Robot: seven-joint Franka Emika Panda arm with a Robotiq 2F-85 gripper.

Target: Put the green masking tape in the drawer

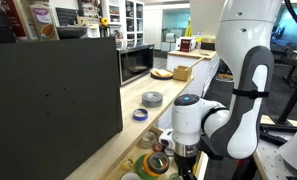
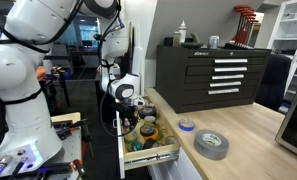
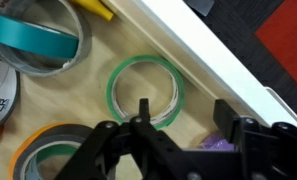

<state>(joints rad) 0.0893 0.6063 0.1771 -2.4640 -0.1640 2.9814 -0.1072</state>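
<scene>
The green masking tape [image 3: 145, 90] is a thin green ring lying flat on the wooden floor of the open drawer [image 3: 210, 55], close to its white wall. My gripper [image 3: 185, 116] is open and empty just above the drawer floor. One finger is over the ring's near edge and the other is beside the wall. In both exterior views the gripper [image 1: 183, 179] [image 2: 138, 116] points down into the open drawer [image 2: 153, 152] at the end of the wooden counter.
The drawer also holds a teal tape roll [image 3: 38, 35], an orange-rimmed roll [image 3: 43, 150] and a purple item [image 3: 216, 146]. A grey tape roll [image 2: 211, 144] and a blue one [image 2: 187, 125] lie on the counter. A black tool chest [image 2: 213, 75] and a microwave [image 1: 136, 63] stand nearby.
</scene>
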